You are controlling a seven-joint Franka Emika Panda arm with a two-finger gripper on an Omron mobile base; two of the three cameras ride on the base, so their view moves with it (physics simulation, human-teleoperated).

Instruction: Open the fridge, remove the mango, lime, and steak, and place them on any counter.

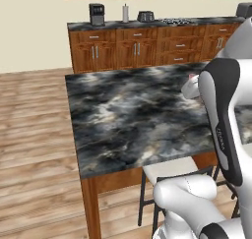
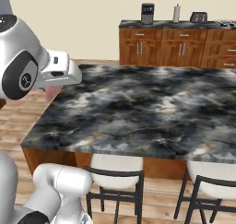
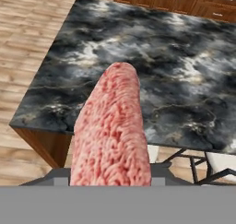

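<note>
Right up close, the steak [image 3: 112, 131] fills the hand view, a pink-red slab with pale streaks standing out from the end effector and pointing away over the counter [image 3: 184, 71]. The end effector is clamped on the steak's near end; its fingertips are hidden behind the meat, so the exact bite cannot be made out. From the left base view a sliver of pink [image 1: 192, 77] shows just past the white arm, above the right part of the counter [image 1: 133, 115]. From the right base view a pink patch [image 2: 52, 93] peeks out below the hand, near the counter's left corner [image 2: 60, 121].

Beyond the steak the marbled top is bare; neither mango nor lime is to be seen on it. Two stools [image 2: 117, 181] sit tucked under the near edge. Farther back, a wall counter carries a coffee machine [image 2: 147, 13] and a toaster [image 2: 198, 17].

My worry is the placement. The steak seems to hang over the corner region, with bare wooden floor [image 3: 27, 48] just beside the edge. Released too early, or while hanging beyond the edge, the floppy slab could tip off onto the floor or a stool. Gripped by one end, it may also sag or slip as the arm lowers.
</note>
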